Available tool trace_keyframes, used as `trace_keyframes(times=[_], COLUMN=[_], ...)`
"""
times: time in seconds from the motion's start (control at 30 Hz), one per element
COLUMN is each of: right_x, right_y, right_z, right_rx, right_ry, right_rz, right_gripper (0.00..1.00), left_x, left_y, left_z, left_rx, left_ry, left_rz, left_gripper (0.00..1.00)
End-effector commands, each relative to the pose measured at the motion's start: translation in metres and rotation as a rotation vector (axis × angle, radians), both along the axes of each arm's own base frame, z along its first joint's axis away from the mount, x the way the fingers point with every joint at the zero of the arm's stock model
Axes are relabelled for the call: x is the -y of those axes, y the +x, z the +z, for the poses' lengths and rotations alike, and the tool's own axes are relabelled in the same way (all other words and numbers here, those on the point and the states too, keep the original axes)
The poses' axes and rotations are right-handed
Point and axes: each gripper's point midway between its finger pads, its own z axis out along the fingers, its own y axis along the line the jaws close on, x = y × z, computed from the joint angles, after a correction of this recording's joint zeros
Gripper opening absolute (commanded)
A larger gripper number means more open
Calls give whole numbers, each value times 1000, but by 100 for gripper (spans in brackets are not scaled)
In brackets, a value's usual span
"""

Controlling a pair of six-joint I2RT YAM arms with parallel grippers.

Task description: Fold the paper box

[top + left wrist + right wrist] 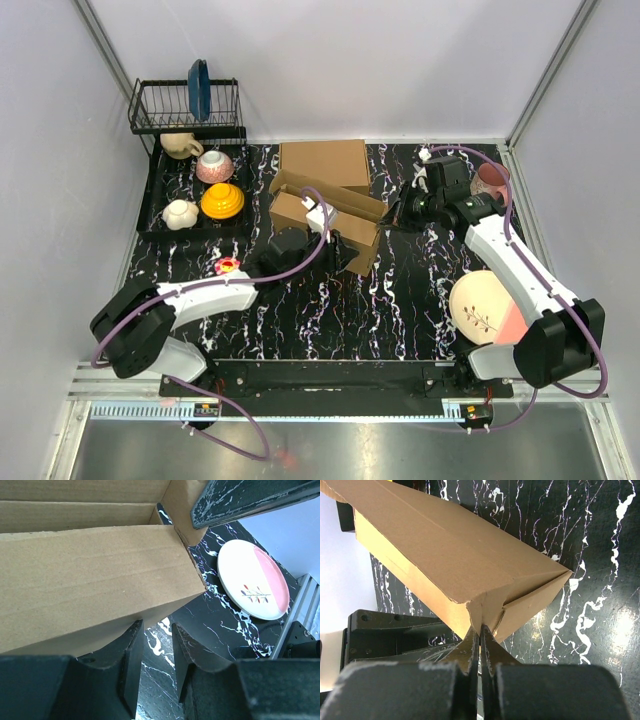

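Observation:
The paper box (330, 222) is brown corrugated cardboard, partly formed, with raised walls, in the middle of the table. My right gripper (393, 212) is at its right end. In the right wrist view the right gripper (481, 629) is shut on a corner flap of the paper box (450, 555). My left gripper (292, 246) is at the box's near side, toward its right end. In the left wrist view the left gripper (157, 628) is open and empty. Its left finger (131, 655) sits right under the box wall (90, 580).
A second, neatly formed cardboard box (323, 161) lies just behind. A dish rack (186, 105) with a blue plate and a black tray (155, 195) of cups and bowls stand at the back left. A pink-and-white plate (484, 308) lies front right, a pink cup (490, 180) back right.

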Motion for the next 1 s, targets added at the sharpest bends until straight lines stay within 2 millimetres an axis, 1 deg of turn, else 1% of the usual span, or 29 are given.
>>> trace_keyframes(times=[0.0, 0.13, 0.3, 0.57, 0.73, 0.8, 0.97], right_x=[-9, -6, -4, -9, -7, -6, -3], right_y=[-7, -10, -11, -15, -17, -20, -25], right_z=[0, -8, -17, -40, -52, -60, -73], right_rx=[23, 24, 20, 0, 0, -12, -31], right_ry=[-3, -37, -77, -148, -201, -221, -239], right_rz=[67, 76, 79, 98, 94, 96, 92], right_gripper=[0, 0, 0, 0, 0, 0, 0], left_x=[15, 18, 23, 24, 25, 25, 25], left_y=[8, 12, 13, 11, 11, 11, 10], left_z=[36, 36, 41, 47, 47, 47, 47], left_rx=[66, 56, 49, 49, 48, 48, 48], left_ry=[-84, -87, -107, -118, -119, -117, -115], left_rz=[-17, -11, -19, -27, -33, -34, -37], left_gripper=[34, 34, 34, 35, 35, 35, 35])
